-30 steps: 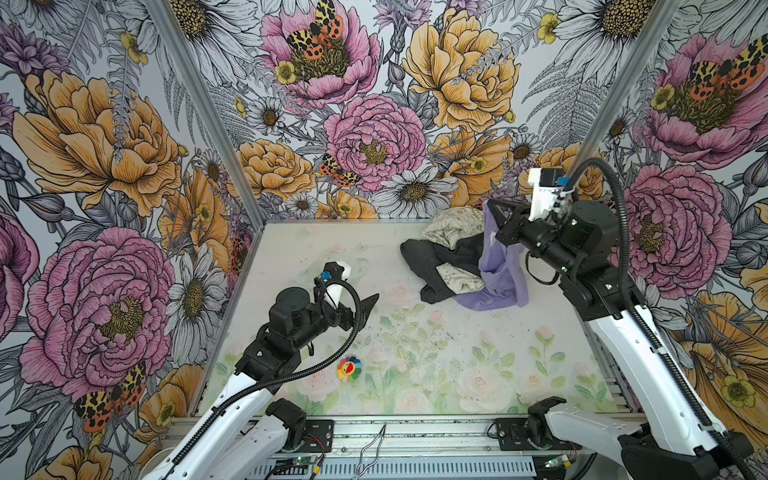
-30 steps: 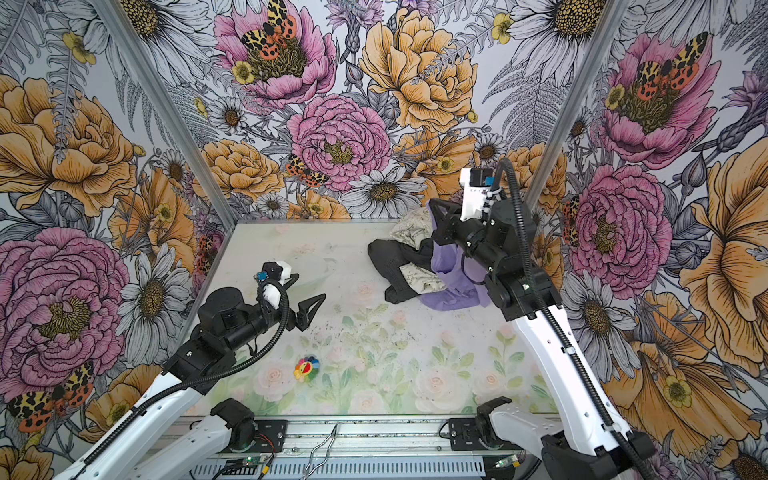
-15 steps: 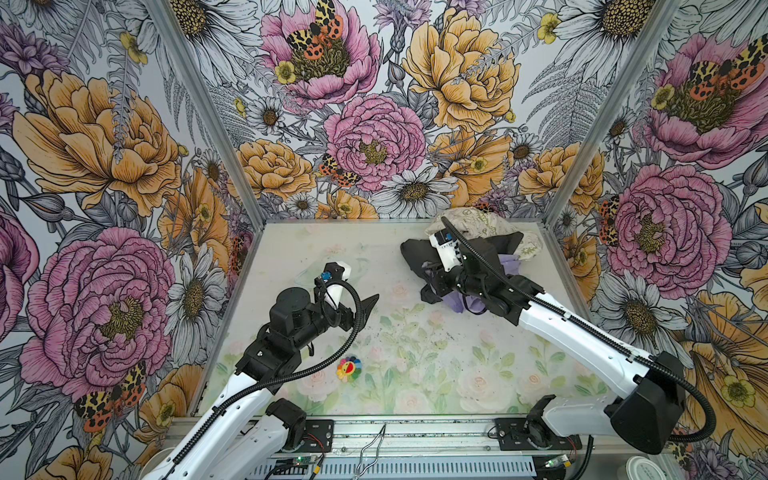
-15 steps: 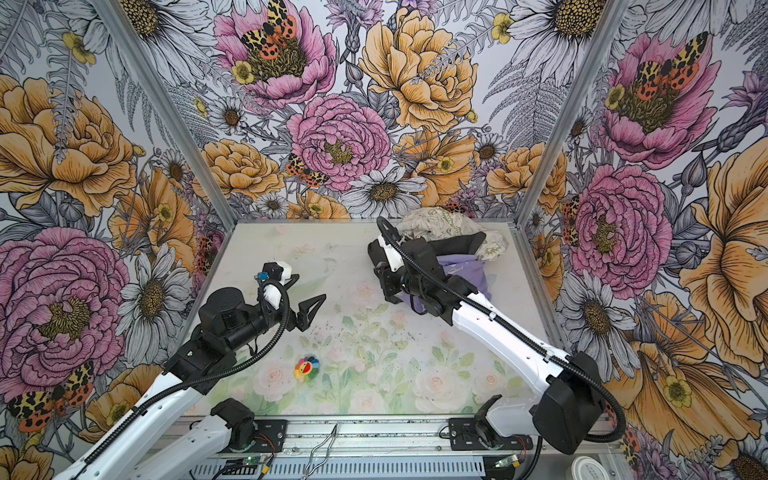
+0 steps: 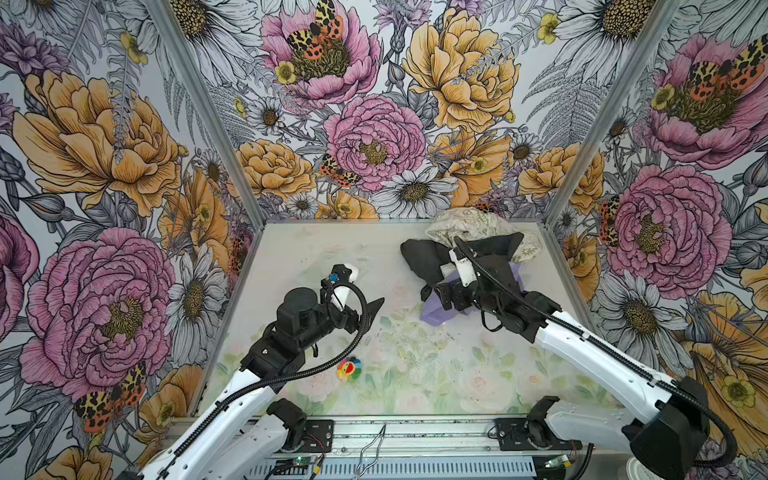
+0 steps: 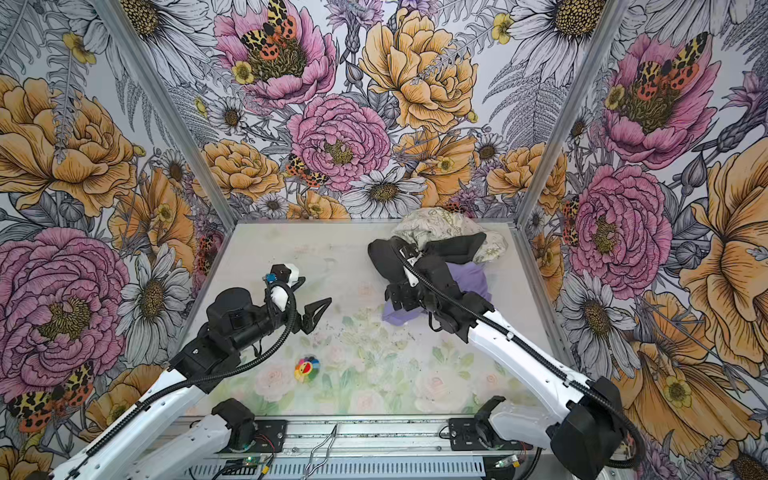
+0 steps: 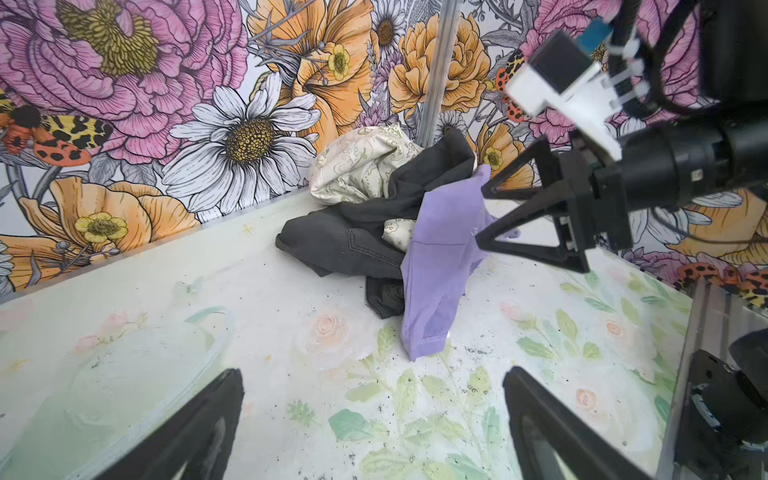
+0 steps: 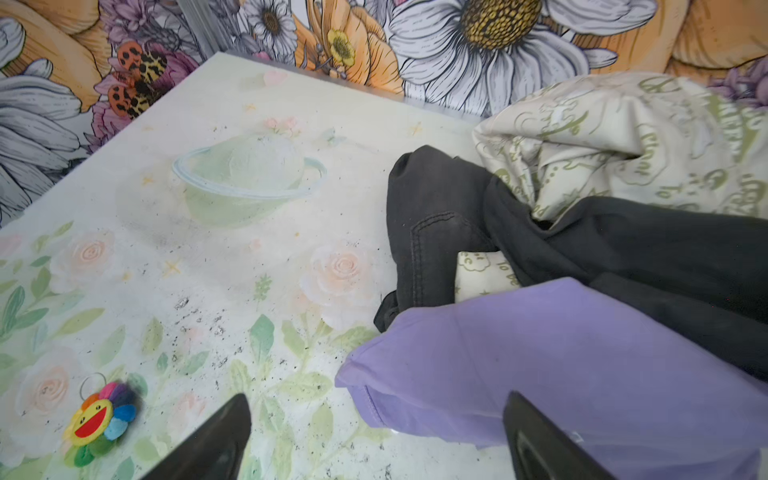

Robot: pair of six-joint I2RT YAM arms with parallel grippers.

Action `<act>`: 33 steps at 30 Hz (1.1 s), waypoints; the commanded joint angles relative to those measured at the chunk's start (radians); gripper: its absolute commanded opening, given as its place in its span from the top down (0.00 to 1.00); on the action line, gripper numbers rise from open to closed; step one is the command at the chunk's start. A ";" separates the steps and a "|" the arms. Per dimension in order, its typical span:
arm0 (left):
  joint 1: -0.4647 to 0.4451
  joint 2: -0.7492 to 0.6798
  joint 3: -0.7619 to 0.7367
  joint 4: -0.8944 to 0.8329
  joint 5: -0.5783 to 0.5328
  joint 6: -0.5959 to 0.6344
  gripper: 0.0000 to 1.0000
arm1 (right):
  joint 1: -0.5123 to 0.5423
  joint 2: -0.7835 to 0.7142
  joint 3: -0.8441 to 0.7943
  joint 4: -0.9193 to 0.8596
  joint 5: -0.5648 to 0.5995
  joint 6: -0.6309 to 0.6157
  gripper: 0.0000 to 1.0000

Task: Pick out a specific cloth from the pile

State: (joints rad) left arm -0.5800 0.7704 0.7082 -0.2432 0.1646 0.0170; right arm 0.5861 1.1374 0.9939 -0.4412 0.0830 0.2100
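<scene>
The cloth (image 5: 436, 319) is lavender and lies crumpled on the table at the near side of the pile (image 5: 490, 245), partly on it. My right gripper (image 5: 445, 298) hovers low over its front fold, jaws open. In the right wrist view the cloth (image 8: 540, 365) spreads under and between the fingers (image 8: 548, 444), which do not pinch it. The left wrist view shows the cloth (image 7: 436, 266) draped down the heap beside the open right gripper (image 7: 482, 219). My left gripper (image 5: 368, 311) stands open and empty above the table's middle, well short of the cloth.
The pile holds a black garment (image 5: 422, 257) and a cream printed one (image 5: 465, 222) against the back right corner. A rainbow flower keychain (image 5: 349, 369) lies near the front centre. Floral walls close in on three sides; a metal rail (image 5: 415, 432) runs along the front.
The right arm swung down from high at the right wall, where it held the lavender cloth raised, to the pile's near side. Its jaws opened and let go the cloth. The left arm shifted slightly to the right.
</scene>
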 commanded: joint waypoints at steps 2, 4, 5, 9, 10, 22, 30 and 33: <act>-0.064 0.074 0.050 0.002 -0.053 -0.052 0.01 | -0.066 -0.093 -0.033 -0.006 0.077 0.027 0.04; -0.117 0.131 0.069 -0.005 -0.107 -0.063 0.01 | -0.111 -0.140 -0.052 -0.013 0.092 0.046 0.04; -0.137 0.159 0.079 -0.009 -0.123 -0.060 0.01 | -0.132 -0.162 -0.059 -0.018 0.095 0.053 0.04; -0.231 0.284 0.137 -0.008 -0.187 -0.047 0.03 | -0.217 -0.235 -0.089 -0.033 0.085 0.087 0.04; -0.249 0.322 0.158 -0.005 -0.188 -0.042 0.03 | -0.237 -0.249 -0.095 -0.037 0.079 0.095 0.04; -0.333 0.840 0.475 0.126 -0.158 -0.033 0.08 | -0.331 -0.334 -0.128 -0.059 0.055 0.140 0.04; -0.336 1.148 0.712 0.117 -0.249 -0.014 0.18 | -0.356 -0.368 -0.137 -0.061 0.052 0.150 0.04; -0.336 1.245 0.794 0.115 -0.271 -0.012 0.21 | -0.367 -0.382 -0.141 -0.064 0.053 0.150 0.04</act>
State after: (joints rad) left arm -0.9100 1.9594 1.4425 -0.1318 -0.0540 -0.0093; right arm 0.2295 0.7769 0.8570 -0.4934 0.1421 0.3492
